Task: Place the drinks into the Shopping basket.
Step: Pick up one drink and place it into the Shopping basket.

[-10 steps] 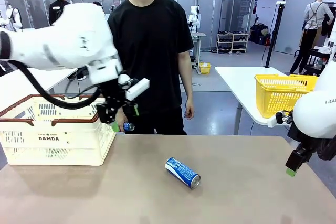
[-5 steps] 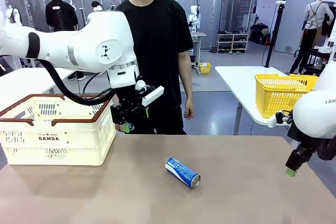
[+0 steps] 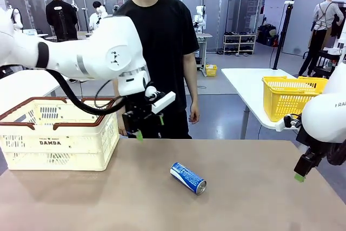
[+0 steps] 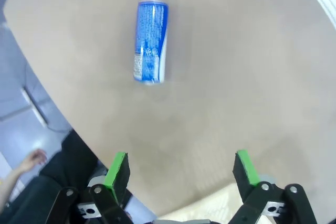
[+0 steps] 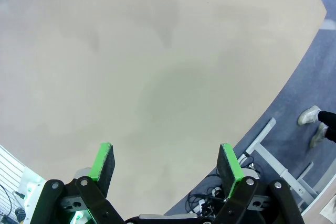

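One drink, a blue can with white markings (image 3: 188,178), lies on its side in the middle of the tan table (image 3: 243,198). It also appears near the top of the left wrist view as the blue can (image 4: 151,42). My left gripper (image 3: 149,126) hangs open and empty over the table's far edge, just right of the Shopping basket (image 3: 54,139), up and left of the can. Its green pads (image 4: 118,167) stand wide apart around the left gripper's middle (image 4: 181,167). My right gripper (image 3: 299,176) hovers open and empty at the table's right edge, seen over bare table in the right gripper's own view (image 5: 166,162).
A person in a black shirt (image 3: 159,41) stands at the far side, right behind my left gripper. A yellow mesh basket (image 3: 292,97) sits on a separate white table at the right. The tabletop around the can is bare.
My left arm has swung right, away from above the basket's right rim toward the middle of the far edge. The can and the right arm have not moved.
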Motion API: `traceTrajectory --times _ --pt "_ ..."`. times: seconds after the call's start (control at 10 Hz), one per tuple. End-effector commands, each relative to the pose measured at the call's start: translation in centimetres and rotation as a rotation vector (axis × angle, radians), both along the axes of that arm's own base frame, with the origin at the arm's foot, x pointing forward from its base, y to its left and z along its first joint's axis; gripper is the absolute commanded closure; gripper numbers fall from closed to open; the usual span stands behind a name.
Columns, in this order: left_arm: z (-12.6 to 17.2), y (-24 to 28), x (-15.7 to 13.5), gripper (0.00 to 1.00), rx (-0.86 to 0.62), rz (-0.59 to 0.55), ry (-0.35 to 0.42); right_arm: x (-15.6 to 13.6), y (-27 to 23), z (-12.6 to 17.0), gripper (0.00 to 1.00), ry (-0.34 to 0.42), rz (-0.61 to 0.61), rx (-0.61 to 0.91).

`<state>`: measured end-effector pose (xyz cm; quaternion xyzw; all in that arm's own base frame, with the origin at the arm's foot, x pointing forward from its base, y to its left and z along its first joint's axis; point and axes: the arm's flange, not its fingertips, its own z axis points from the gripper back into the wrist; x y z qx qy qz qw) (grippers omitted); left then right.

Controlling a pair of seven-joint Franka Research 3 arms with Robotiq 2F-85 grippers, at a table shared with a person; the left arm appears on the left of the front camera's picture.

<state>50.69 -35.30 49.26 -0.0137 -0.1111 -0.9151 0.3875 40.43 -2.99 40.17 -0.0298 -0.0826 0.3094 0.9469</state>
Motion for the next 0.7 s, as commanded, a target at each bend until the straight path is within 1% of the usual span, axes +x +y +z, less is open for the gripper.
traceTrajectory --times 0.0,0.2,0.5,0.6 --pt "-2.5 -2.6 -0.1 0.0 -0.06 -0.081 0.022 0.0 -0.1 0.0 0.02 0.0 -0.004 -0.002" --pt "-5.5 -6.5 -0.2 0.0 0.01 -0.119 0.025 0.0 -0.1 0.0 0.02 0.0 -0.004 -0.002" --pt "-9.3 -11.6 0.5 0.0 0.033 -0.162 0.007 0.0 -0.1 0.0 0.02 0.0 -0.004 -0.002" --pt "-10.1 -12.6 0.6 0.0 0.042 -0.17 0.017 0.0 -0.1 0.0 0.02 0.0 -0.004 -0.002"
